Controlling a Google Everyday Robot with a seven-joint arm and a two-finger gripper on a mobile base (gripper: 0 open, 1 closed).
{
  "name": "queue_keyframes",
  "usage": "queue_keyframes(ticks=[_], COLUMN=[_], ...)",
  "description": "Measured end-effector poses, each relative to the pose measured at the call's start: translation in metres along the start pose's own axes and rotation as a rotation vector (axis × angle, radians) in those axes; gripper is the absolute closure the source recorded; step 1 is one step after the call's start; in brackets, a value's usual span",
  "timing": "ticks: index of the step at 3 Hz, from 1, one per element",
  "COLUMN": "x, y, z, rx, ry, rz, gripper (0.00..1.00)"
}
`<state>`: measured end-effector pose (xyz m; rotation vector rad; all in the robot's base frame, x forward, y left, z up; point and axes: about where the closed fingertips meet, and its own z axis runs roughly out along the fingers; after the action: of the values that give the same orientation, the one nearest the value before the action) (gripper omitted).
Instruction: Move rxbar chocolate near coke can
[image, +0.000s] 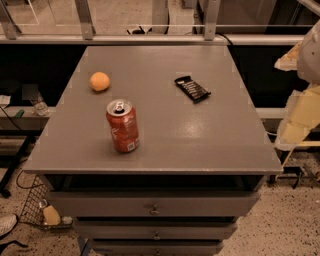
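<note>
The rxbar chocolate (192, 88), a flat black wrapper with pale lettering, lies at an angle on the right back part of the grey cabinet top (200, 140). The coke can (122, 126), red with a silver top, stands upright at the front left. The bar and the can are well apart. Pale parts of my arm (302, 107) show at the right edge, beside the cabinet and off its top. The gripper itself is partly in view.
A round orange fruit (99, 81) sits at the back left, behind the can. The cabinet has drawers (154, 206) below its front edge. A rail (150, 37) runs behind it. A wire basket (42, 210) stands on the floor at the lower left.
</note>
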<state>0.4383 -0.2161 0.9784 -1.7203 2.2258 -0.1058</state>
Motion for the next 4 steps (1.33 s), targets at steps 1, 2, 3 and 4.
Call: queue_keyframes(ticks=[1,2,3,4], x=[0.0,-0.009,-0.028,-0.048], y=[0.0,-0.025,-0.073,-0.115], z=[0.0,0.011,0.037,0.062], rx=[0.0,0.026,0.049,0.063], ry=[0.0,-0.092,-0.284,-0.42], rz=[0.0,0.098,0.289,0.455], gripper=[0.0,0.0,0.0,0.0])
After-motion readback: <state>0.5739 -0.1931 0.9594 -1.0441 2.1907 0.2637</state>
